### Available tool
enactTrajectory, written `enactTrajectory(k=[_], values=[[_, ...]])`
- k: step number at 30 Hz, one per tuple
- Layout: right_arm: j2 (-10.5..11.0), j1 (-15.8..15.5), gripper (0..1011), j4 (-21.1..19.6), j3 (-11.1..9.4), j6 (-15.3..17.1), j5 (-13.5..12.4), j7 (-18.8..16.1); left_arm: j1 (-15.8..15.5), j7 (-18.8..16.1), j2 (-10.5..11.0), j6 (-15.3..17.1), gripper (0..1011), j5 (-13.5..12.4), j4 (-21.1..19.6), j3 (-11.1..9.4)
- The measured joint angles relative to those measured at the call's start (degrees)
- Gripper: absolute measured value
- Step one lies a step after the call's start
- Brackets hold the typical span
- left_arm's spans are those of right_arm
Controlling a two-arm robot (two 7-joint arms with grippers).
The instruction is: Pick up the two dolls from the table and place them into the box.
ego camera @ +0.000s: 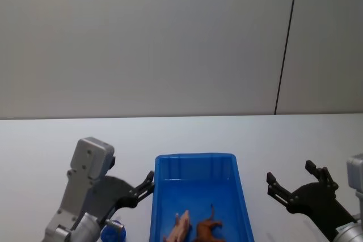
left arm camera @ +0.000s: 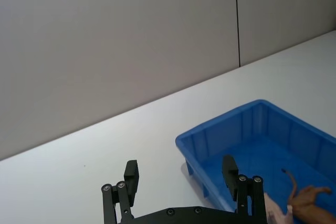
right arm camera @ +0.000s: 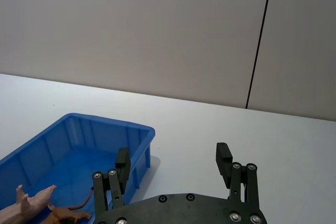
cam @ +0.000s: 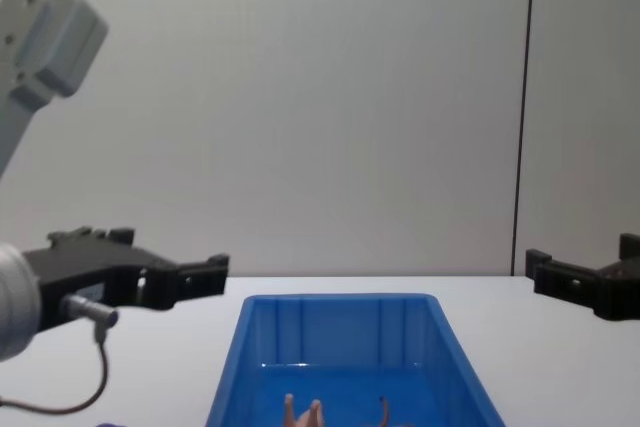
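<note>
The blue box (ego camera: 195,158) stands on the white table (ego camera: 45,140) at the front centre. Both dolls lie inside it on its floor: the pale pink one (ego camera: 181,228) on the left, the reddish-brown one (ego camera: 207,229) right beside it. My left gripper (ego camera: 150,184) hovers open and empty just left of the box's rim. To the right of the box, well apart from it, my right gripper (ego camera: 290,173) is also open and empty. The wrist views show the left gripper (left arm camera: 180,174) and the right gripper (right arm camera: 173,160) with wide gaps, and the dolls (left arm camera: 307,198) (right arm camera: 31,203) in the box.
A plain grey wall (ego camera: 170,38) with a dark vertical seam rises behind the table. White tabletop stretches to both sides of the box (cam: 340,301) and behind it.
</note>
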State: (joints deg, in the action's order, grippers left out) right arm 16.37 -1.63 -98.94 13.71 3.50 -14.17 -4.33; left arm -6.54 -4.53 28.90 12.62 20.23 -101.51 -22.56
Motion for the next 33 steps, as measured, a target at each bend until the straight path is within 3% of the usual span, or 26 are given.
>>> enactTrajectory(k=[14, 31, 33], values=[[0.07, -0.13, 1001, -0.14, -0.07, -0.01, -0.09, 0.18, 4.10, -1.81, 3.06, 3.33, 1001, 5.72, -1.56, 1.57], [0.12, -0.19, 1001, -0.19, -0.08, 0.00, -0.10, 0.26, 5.37, -0.52, 2.87, 4.14, 1001, 8.03, 1.95, 1.89], [0.12, -0.19, 1001, -0.19, -0.08, 0.00, -0.10, 0.26, 5.39, -0.22, 2.69, 4.15, 956, 8.16, 2.54, 1.89]])
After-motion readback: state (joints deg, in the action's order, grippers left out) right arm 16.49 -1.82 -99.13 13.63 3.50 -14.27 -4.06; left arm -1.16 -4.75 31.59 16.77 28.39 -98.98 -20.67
